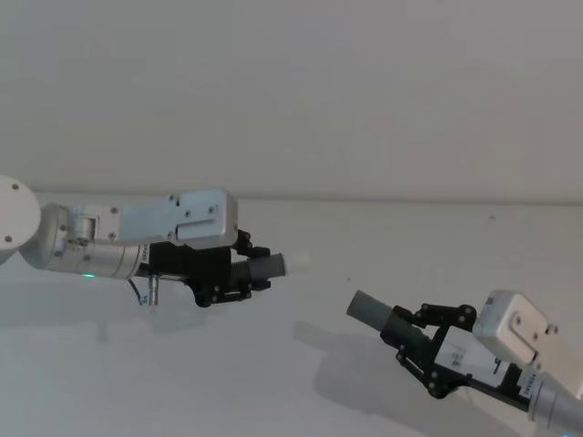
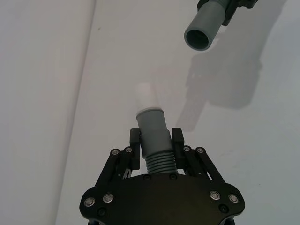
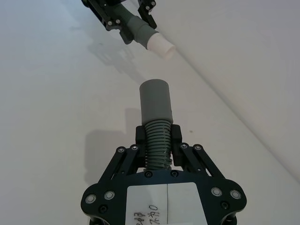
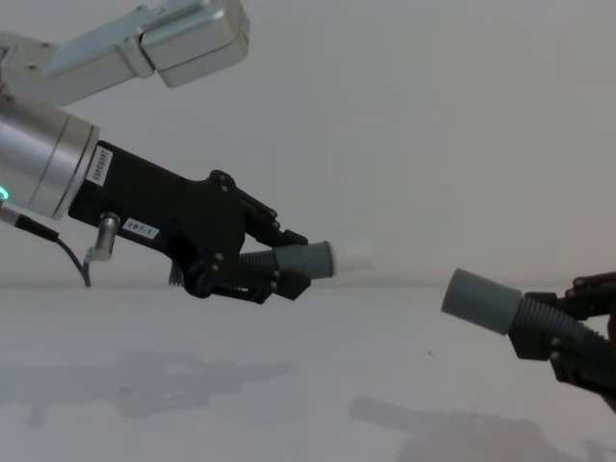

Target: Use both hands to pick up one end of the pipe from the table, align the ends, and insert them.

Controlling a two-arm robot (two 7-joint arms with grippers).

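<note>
The pipe is in two pieces, both lifted clear of the bench (image 1: 273,382). The left gripper (image 1: 239,271) pinches the smooth grey collar of the whitish-tipped piece (image 2: 151,123), which points toward the right. The right gripper (image 1: 410,335) pinches the ribbed part of the wide-sleeved piece (image 3: 156,104), its open mouth facing back toward the left. The two ends are apart and not yet on one axis: the sleeve sits lower and nearer the robot. The right gripper's white label carries handwriting too small to read.
</note>
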